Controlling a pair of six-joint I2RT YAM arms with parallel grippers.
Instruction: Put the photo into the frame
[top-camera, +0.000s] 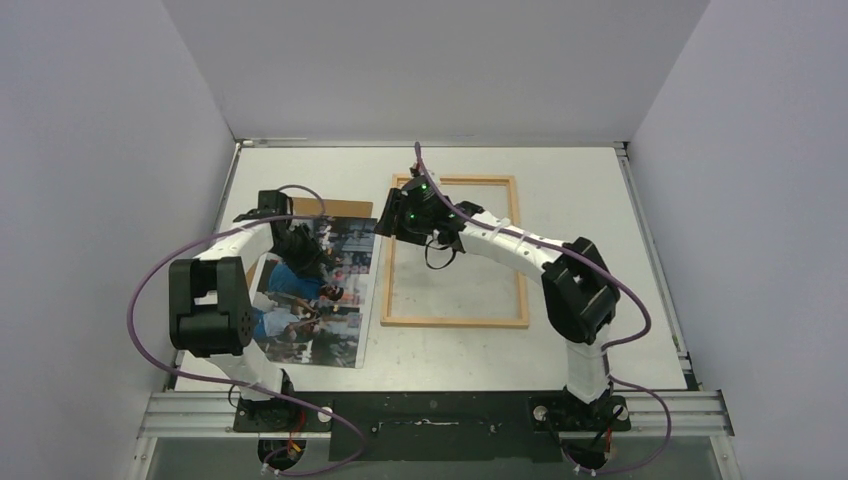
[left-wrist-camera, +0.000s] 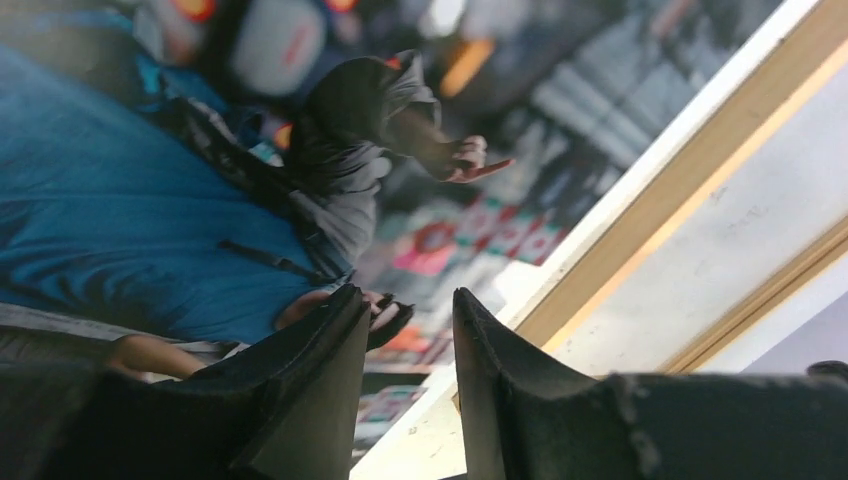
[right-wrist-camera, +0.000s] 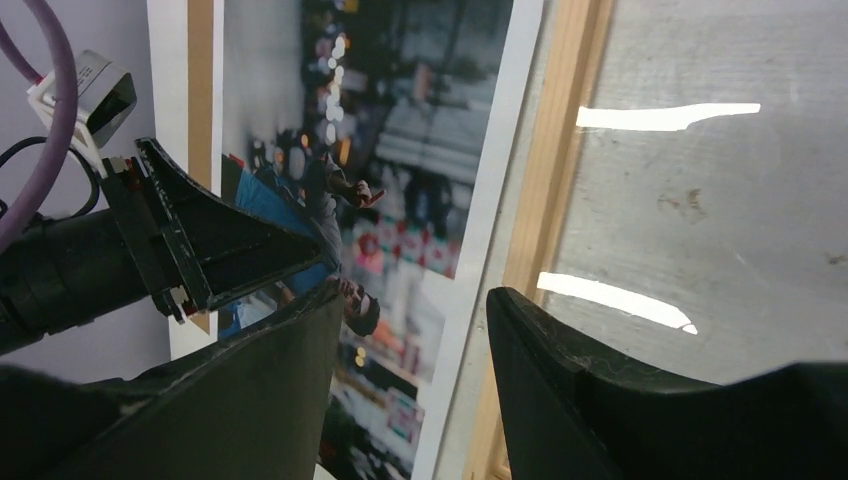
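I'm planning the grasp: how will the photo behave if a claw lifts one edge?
The photo lies as a thin, wide sheet flush on a brown board, so it is probably light and would likely sag when lifted. With no raised edge, a push may just slide it.

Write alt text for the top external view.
The photo lies face up on a brown board, left of the empty frame. The left gripper is over the photo, the right gripper near the frame's far left corner.
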